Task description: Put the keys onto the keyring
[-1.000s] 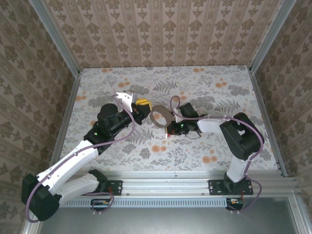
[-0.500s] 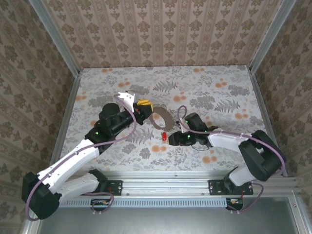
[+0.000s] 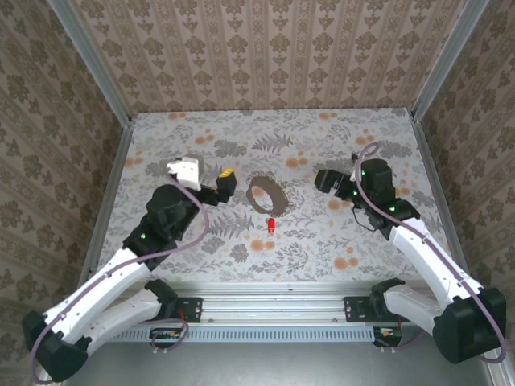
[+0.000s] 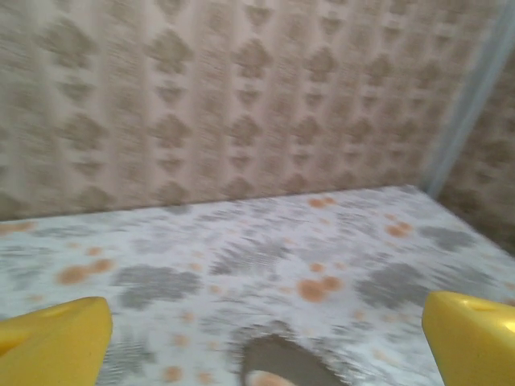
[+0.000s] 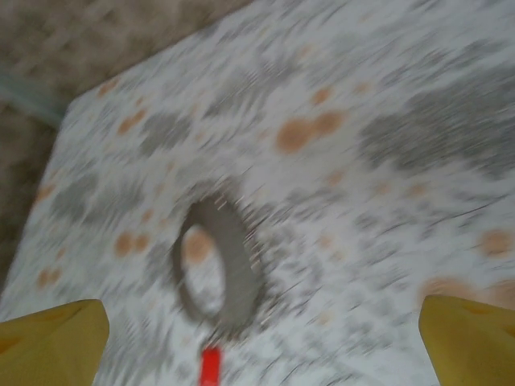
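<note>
The keyring (image 3: 267, 195) lies flat on the patterned table as a dark brown oval band. Just in front of its near end lies the key (image 3: 272, 224), its red head showing. Whether key and ring are joined I cannot tell. My left gripper (image 3: 227, 181) hovers left of the ring, open and empty. My right gripper (image 3: 323, 181) is off to the right, also open and empty. The blurred right wrist view shows the keyring (image 5: 217, 269) and key (image 5: 210, 366) between the wide-apart yellow fingers (image 5: 48, 342). In the left wrist view the keyring (image 4: 278, 366) sits at the bottom edge between yellow fingers (image 4: 56, 338).
The floral tablecloth (image 3: 338, 241) covers the whole table. Patterned walls with grey metal posts (image 3: 88, 60) enclose it on three sides. A metal rail (image 3: 273, 293) runs along the near edge by the arm bases.
Both arms have pulled back from the keyring. The right gripper opened and swung right. The left gripper opened wider and moved left.
</note>
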`<action>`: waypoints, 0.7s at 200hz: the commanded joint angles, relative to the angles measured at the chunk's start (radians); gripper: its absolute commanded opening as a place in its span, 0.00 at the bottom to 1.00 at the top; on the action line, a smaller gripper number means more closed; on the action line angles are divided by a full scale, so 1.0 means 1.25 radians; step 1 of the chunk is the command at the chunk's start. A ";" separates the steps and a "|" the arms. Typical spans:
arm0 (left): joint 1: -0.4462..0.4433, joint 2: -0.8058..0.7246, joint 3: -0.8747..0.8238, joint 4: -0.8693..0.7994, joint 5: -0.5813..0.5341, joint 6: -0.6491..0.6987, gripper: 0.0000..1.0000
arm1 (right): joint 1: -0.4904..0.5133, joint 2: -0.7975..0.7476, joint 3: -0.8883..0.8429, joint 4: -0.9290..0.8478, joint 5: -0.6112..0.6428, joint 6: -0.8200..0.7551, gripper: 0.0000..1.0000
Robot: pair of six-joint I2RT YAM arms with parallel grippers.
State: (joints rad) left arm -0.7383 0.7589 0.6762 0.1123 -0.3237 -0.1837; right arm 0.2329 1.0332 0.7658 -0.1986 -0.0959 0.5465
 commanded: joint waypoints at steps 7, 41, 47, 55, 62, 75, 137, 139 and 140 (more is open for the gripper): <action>0.029 -0.062 -0.075 0.028 -0.227 0.218 1.00 | -0.019 0.008 -0.039 0.113 0.325 -0.029 1.00; 0.153 -0.088 -0.177 0.036 -0.234 0.263 1.00 | -0.020 0.024 -0.108 0.309 0.508 -0.177 1.00; 0.183 -0.082 -0.201 0.058 -0.218 0.262 1.00 | -0.020 0.034 -0.106 0.312 0.529 -0.204 1.00; 0.218 -0.064 -0.229 0.091 -0.208 0.253 1.00 | -0.022 0.049 -0.106 0.319 0.550 -0.245 1.00; 0.264 -0.045 -0.251 0.126 -0.192 0.239 1.00 | -0.024 0.062 -0.110 0.328 0.572 -0.264 1.00; 0.318 0.005 -0.284 0.204 -0.157 0.227 1.00 | -0.033 0.088 -0.134 0.367 0.578 -0.290 1.00; 0.456 0.397 -0.327 0.591 0.009 0.215 1.00 | -0.082 0.246 -0.285 0.728 0.500 -0.380 1.00; 0.456 0.409 -0.326 0.598 0.016 0.220 1.00 | -0.084 0.258 -0.290 0.747 0.494 -0.382 1.00; 0.456 0.414 -0.323 0.600 0.017 0.224 1.00 | -0.085 0.263 -0.293 0.757 0.490 -0.384 1.00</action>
State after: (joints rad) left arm -0.1856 1.1446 0.2749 0.5816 -0.4068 0.0868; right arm 0.1535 1.2720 0.4679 0.4400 0.5632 0.1444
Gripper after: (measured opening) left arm 0.999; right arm 0.999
